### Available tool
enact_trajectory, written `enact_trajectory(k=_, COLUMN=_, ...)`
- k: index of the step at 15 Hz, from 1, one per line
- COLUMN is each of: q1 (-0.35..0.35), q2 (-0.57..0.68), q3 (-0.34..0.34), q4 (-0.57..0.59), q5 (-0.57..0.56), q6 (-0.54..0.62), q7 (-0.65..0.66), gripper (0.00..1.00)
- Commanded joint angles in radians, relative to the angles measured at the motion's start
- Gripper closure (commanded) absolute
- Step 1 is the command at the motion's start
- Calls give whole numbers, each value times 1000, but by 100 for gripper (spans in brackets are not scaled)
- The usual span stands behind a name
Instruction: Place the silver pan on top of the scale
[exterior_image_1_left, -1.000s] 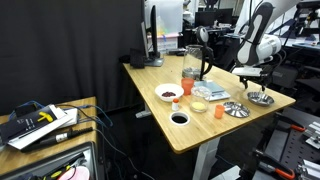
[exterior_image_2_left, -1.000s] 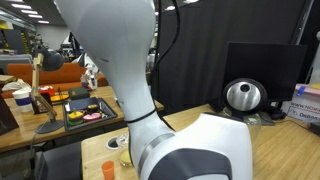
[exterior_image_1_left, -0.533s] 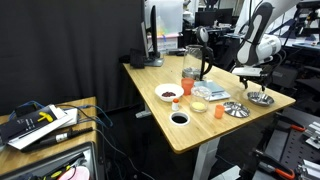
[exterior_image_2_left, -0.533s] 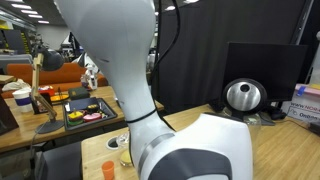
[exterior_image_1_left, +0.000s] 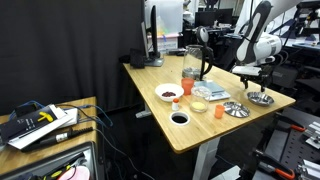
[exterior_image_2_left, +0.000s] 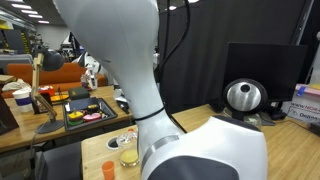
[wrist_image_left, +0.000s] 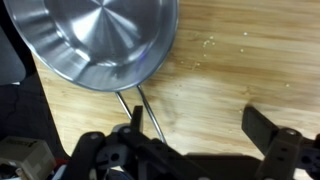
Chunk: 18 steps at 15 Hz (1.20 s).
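The gripper (wrist_image_left: 196, 135) is hovering wide open, empty, just beside the silver pan (wrist_image_left: 100, 40) at the table (exterior_image_1_left: 195, 135) edge, with bare wood alongside; the pan is staying put.

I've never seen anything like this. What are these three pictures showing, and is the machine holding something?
This is a white robot arm working at a wooden table. Two pictures come from cameras standing in the room; in an exterior view the arm's own body fills most of the frame. The third comes from a camera on the wrist, looking down past the gripper: its fingers stand apart, holding nothing. The silver pan lies just beyond them. Also on the table: the scale, a white bowl, an orange cup.
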Motion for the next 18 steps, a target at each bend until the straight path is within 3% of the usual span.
enact_trajectory(k=1, q1=-88, q2=14, q3=69, q4=38, q5=84, q6=-27, q7=-50, gripper=0)
enact_trajectory(k=6, q1=-128, q2=18, q3=91, q4=51, q5=149, q6=-44, q7=-82, gripper=0)
enact_trajectory(k=8, q1=-132, q2=19, q3=95, q4=53, q5=160, q6=-47, q7=-87, gripper=26)
enact_trajectory(k=15, q1=-141, q2=28, q3=100, q4=83, q5=183, q6=-52, q7=-84, gripper=76)
enact_trajectory(k=16, q1=-144, q2=31, q3=102, q4=89, q5=186, q6=-55, q7=-84, gripper=82)
enact_trajectory(k=18, q1=-147, q2=38, q3=102, q4=97, q5=187, q6=-56, q7=-82, gripper=83)
